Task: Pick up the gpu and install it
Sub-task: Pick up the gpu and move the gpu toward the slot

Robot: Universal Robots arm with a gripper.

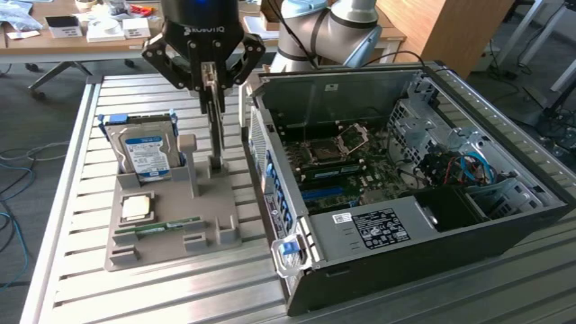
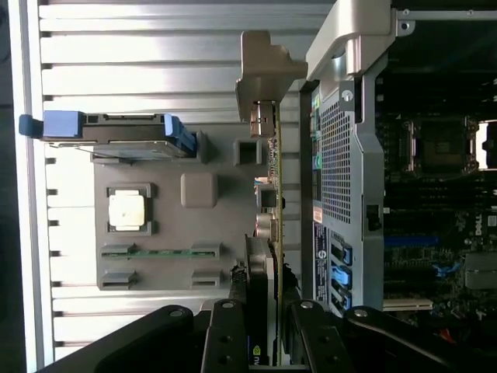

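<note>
Exterior view: reaching down from above with the gripper [image 1: 210, 84] and pinching the graphics card [image 1: 216, 128] by its upper edge, jaws pressing on its two flat faces. Holding the card upright and edge-on to the camera, its lower end meeting the grey holder [image 1: 171, 233] along the side on the exterior view's right. Cannot tell whether sitting in the slot or hanging just clear of it. Sharing that holder with a blue-labelled hard drive [image 1: 148, 156] propped up on the exterior view's left, a square processor chip [image 1: 137, 207] lying flat nearer the camera, and a narrow memory stick [image 1: 169, 225] lying nearer again. Resting the whole holder on a slatted metal table [image 1: 108, 297]. Flanking the holder on the exterior view's right with an open computer case [image 1: 504, 223], baring the motherboard [image 1: 347, 158] inside.

Wrist view: looking straight down the card [image 2: 275, 194], clamping it between two black fingers [image 2: 227, 334] of the gripper [image 2: 268, 311], one on each face. Running the card edge-on between the holder [image 2: 171, 260] and the perforated wall of the case [image 2: 342, 155], close to both. Carrying a silver bracket [image 2: 260, 74] at the end away from the fingers. Leaving the hard drive [image 2: 116, 128], the chip [image 2: 130, 210] and the memory stick [image 2: 159, 252] well apart from the fingers, each seated in its own pocket of the holder.
</note>
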